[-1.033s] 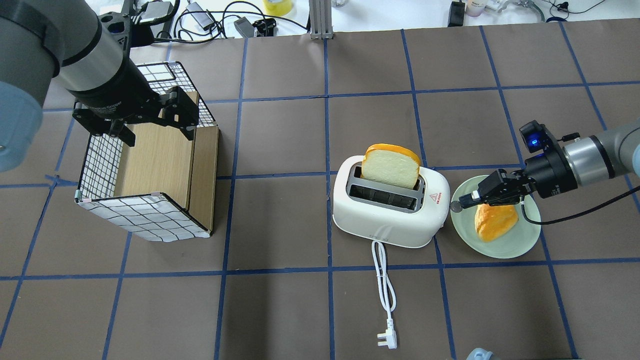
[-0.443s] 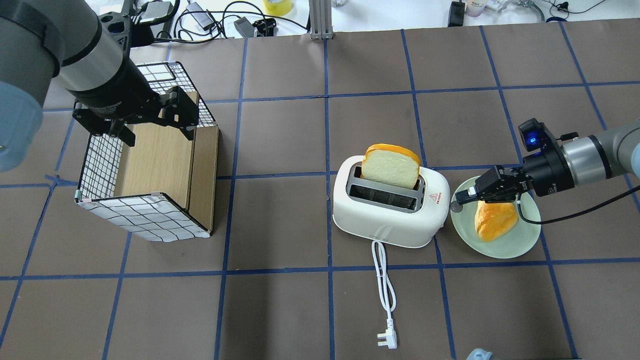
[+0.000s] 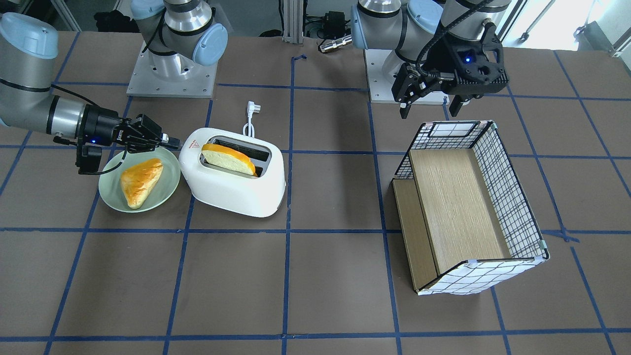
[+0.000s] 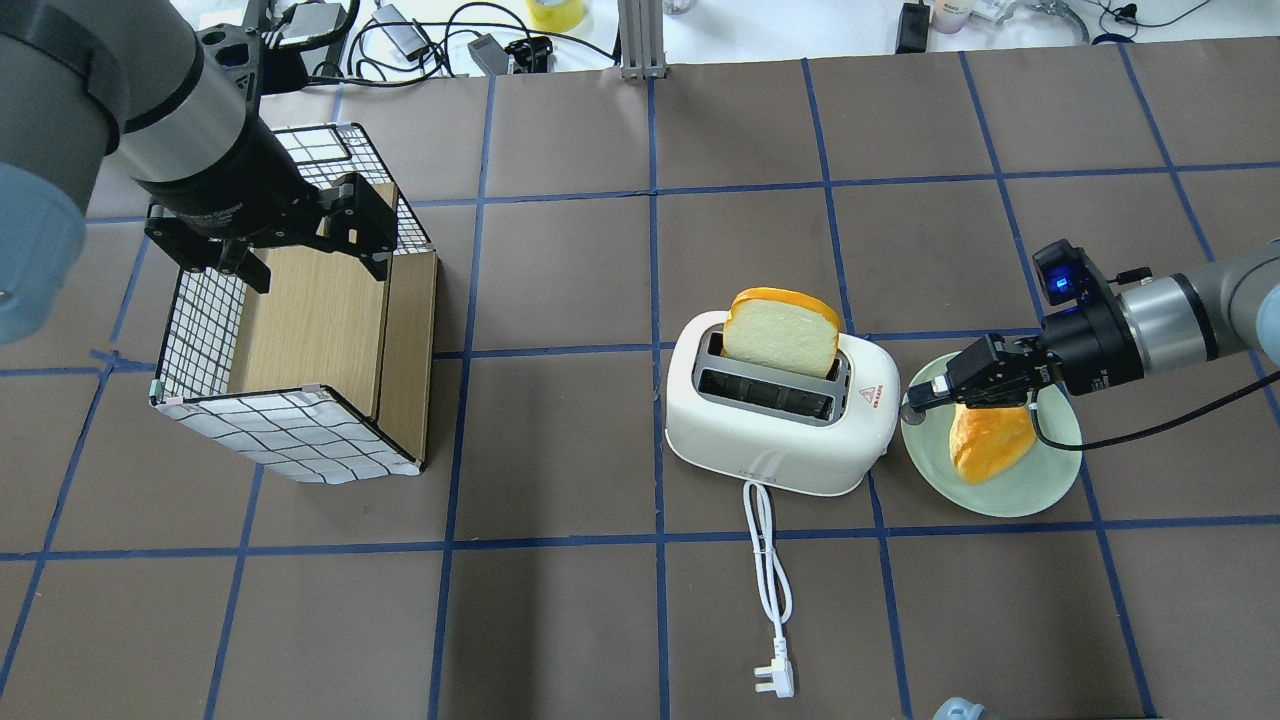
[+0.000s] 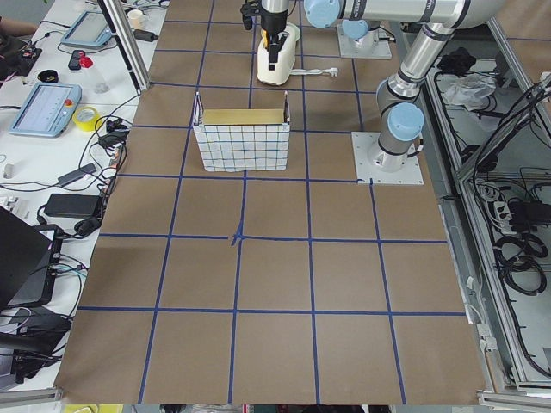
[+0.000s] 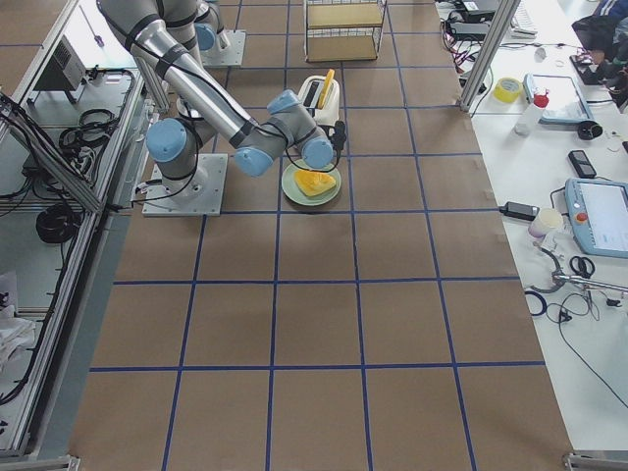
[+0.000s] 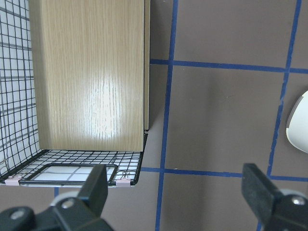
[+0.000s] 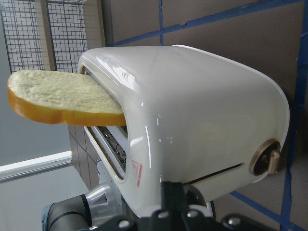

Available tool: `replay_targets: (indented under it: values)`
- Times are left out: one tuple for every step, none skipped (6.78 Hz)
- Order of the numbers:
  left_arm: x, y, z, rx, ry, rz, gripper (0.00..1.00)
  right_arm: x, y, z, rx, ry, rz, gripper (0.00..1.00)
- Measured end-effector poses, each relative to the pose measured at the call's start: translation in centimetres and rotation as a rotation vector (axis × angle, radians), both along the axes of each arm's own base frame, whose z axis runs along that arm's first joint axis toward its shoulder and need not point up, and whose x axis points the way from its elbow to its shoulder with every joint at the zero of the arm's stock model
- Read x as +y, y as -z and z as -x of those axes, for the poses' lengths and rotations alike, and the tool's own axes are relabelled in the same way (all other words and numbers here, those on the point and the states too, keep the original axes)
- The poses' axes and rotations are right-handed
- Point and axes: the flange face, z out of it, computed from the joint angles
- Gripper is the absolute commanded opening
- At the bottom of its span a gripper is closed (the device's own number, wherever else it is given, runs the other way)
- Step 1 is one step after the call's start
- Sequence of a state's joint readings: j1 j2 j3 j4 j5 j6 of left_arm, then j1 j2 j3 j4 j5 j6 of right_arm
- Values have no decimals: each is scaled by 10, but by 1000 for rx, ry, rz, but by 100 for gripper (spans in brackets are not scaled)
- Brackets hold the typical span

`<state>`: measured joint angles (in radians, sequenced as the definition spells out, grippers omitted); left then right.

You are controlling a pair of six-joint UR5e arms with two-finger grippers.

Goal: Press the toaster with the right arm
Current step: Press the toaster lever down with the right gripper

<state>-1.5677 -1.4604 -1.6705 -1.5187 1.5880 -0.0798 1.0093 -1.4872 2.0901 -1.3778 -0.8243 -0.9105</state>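
The white two-slot toaster (image 4: 770,445) stands mid-table with a bread slice (image 4: 782,330) upright in its far slot. It also shows in the front view (image 3: 231,192) and fills the right wrist view (image 8: 202,110). My right gripper (image 4: 912,405) is shut and empty, slanting downward. Its tip is at the toaster's right end, beside the red triangle sticker (image 4: 872,393) and over the green plate's rim; it also shows in the front view (image 3: 173,144). I cannot tell whether it touches. My left gripper (image 4: 312,262) is open and empty above the wire basket (image 4: 290,440).
The green plate (image 4: 1010,495) holds a pastry (image 4: 990,440) just right of the toaster. The toaster's white cord (image 4: 768,560) and plug (image 4: 775,682) trail toward the near edge. The wire basket with wooden shelf (image 3: 458,207) stands at the left. A brass dial (image 8: 264,156) sits on the toaster's end.
My right gripper has crept a little left, toward the toaster's end, and slightly away from the near edge. The left arm, toaster and bread have not moved.
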Motion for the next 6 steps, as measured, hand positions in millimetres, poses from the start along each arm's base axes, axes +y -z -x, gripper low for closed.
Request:
replay_targets:
  values:
    - [0, 0, 0, 0, 0, 0, 100, 1, 4, 0, 1, -3, -2, 0]
    - [0, 0, 0, 0, 0, 0, 100, 2, 11, -1, 1, -4, -4, 0]
    - [0, 0, 0, 0, 0, 0, 100, 3, 18, -1, 7, -7, -3, 0]
    - [0, 0, 0, 0, 0, 0, 100, 3, 24, 0, 14, -12, -2, 0]
    - [0, 0, 0, 0, 0, 0, 100, 2, 29, 1, 21, -16, 1, 0]
    - [0, 0, 0, 0, 0, 0, 100, 3, 33, 1, 27, -18, 4, 0]
